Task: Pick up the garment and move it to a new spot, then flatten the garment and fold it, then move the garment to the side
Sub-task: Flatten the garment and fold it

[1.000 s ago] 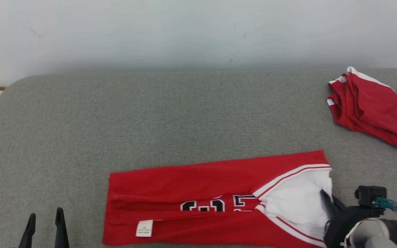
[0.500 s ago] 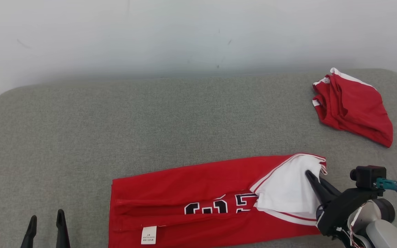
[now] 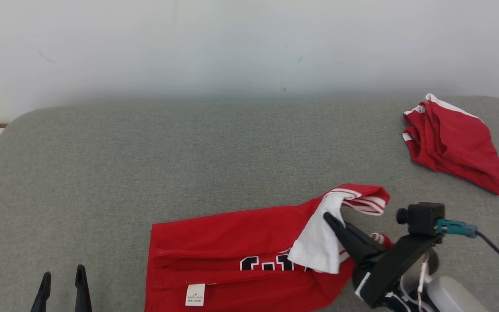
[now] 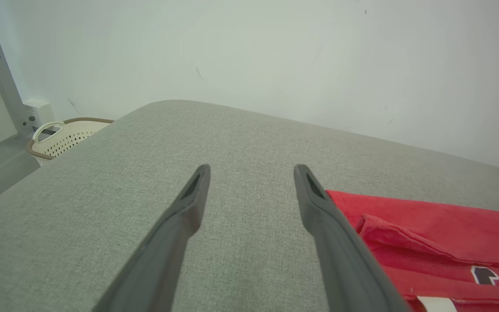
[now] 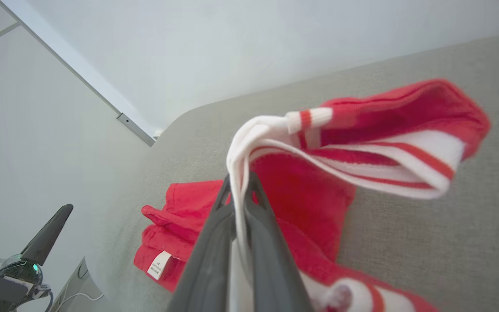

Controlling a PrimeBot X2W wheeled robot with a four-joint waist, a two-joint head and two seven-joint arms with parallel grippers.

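The garment point(image 3: 232, 251) is a red jersey with white trim and black numbers, lying in a long folded strip on the grey padded surface point(image 3: 189, 151) at the front. My right gripper point(image 3: 328, 216) is shut on its white-trimmed right end, which hangs lifted off the surface and curls back over the red body. In the right wrist view the right gripper point(image 5: 241, 182) pinches the white edge, with the garment point(image 5: 383, 125) draped beyond it. My left gripper point(image 3: 61, 277) stands open at the lower left, holding nothing. In the left wrist view the left gripper point(image 4: 251, 173) hovers just left of the garment point(image 4: 427, 229).
A second red garment point(image 3: 453, 147) lies bunched at the back right of the surface. A pale perforated basket point(image 4: 65, 136) stands off the left edge. A plain wall runs behind. Bare grey surface spreads across the left and middle.
My right gripper has moved left and up with the garment's white-trimmed end, peeling it off the surface and over the red body. The left gripper has stayed put; the camera shifted slightly.
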